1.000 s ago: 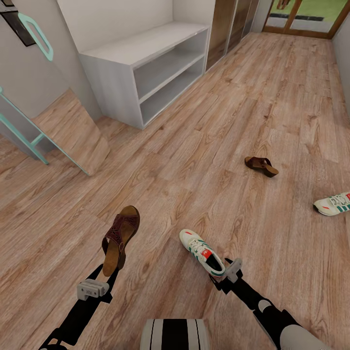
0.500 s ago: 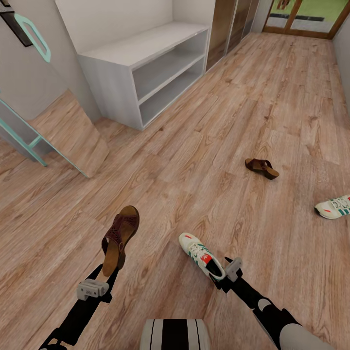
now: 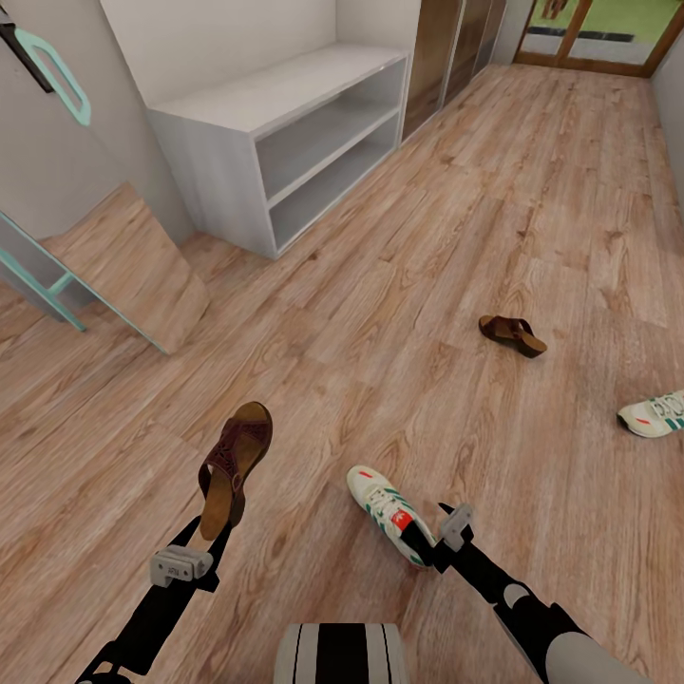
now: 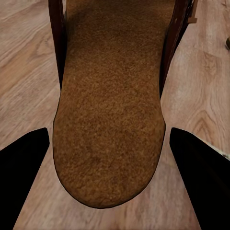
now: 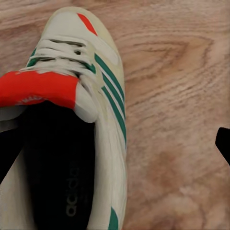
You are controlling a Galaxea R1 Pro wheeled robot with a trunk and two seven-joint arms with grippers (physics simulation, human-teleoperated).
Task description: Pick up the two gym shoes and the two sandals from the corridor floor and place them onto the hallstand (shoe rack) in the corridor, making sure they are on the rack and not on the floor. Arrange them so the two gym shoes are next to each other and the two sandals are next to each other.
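The sandal [image 3: 231, 468], dark brown with a tan footbed, sat gripped in our left tool [image 3: 204, 541]. Our right tool [image 3: 427, 551] was open and empty at a white, green-striped gym shoe [image 3: 388, 511].

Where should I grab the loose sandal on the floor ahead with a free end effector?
Probably the heel end of the loose sandal, pinched across its sides from above. It lies flat, sole down, on the corridor floor, the strap humped over its left part and the flatter footbed end pointing right, with bare floor all around.

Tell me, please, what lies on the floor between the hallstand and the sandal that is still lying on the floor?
Nothing: in the head view, only bare corridor floor separates the hallstand from the lying sandal.
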